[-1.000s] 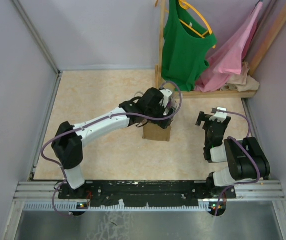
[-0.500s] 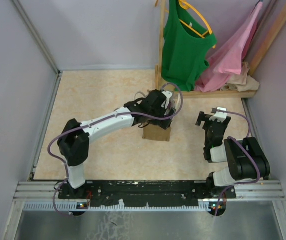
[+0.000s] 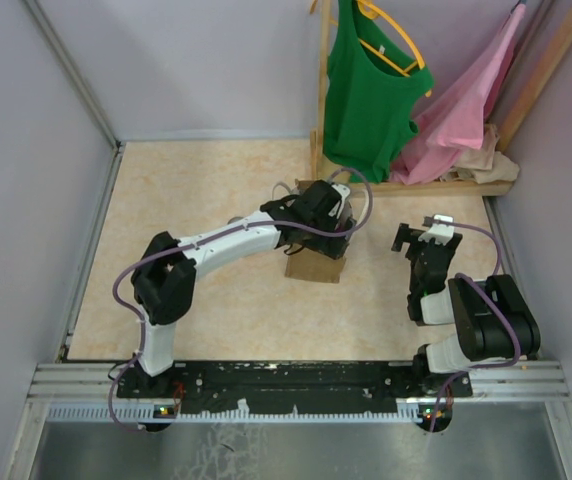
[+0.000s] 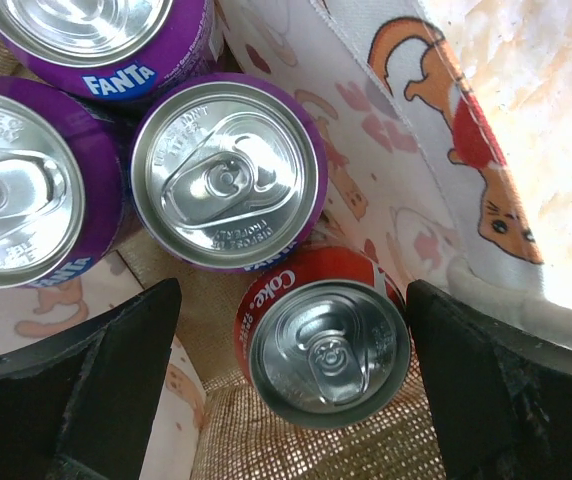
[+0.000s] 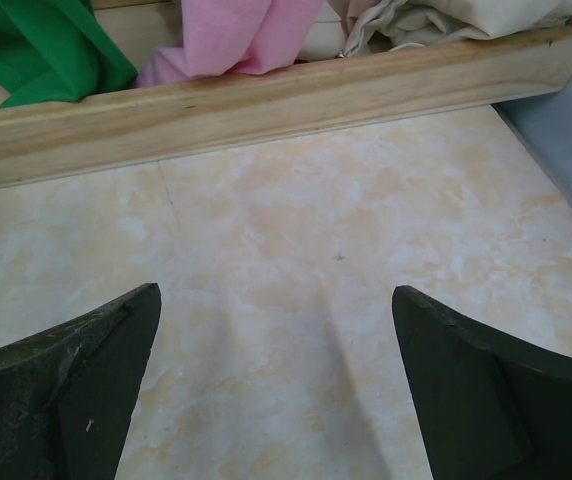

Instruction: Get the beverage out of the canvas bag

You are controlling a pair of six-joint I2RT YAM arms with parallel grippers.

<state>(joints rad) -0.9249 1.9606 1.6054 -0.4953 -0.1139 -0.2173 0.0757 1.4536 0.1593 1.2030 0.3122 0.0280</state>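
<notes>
The tan-brown canvas bag (image 3: 315, 266) stands upright mid-table, mostly hidden under my left arm. My left gripper (image 3: 331, 215) hangs in its mouth. In the left wrist view it (image 4: 291, 350) is open inside the bag, its fingers (image 4: 96, 380) on either side of a red Coke can (image 4: 321, 345), the right finger close to the can, the left one apart. Three purple Fanta cans (image 4: 228, 172) stand beside it, and the bag's printed lining (image 4: 396, 130) shows on the right. My right gripper (image 3: 418, 237) is open and empty over bare table (image 5: 296, 290).
A wooden rack rail (image 5: 266, 100) runs along the far right, with a green shirt (image 3: 366, 85) and pink cloth (image 3: 461, 105) hanging on it. Grey walls close in the table on the left, back and right.
My left arm has swung its elbow to the right and lowered its gripper deeper into the bag. The right arm has not moved.
</notes>
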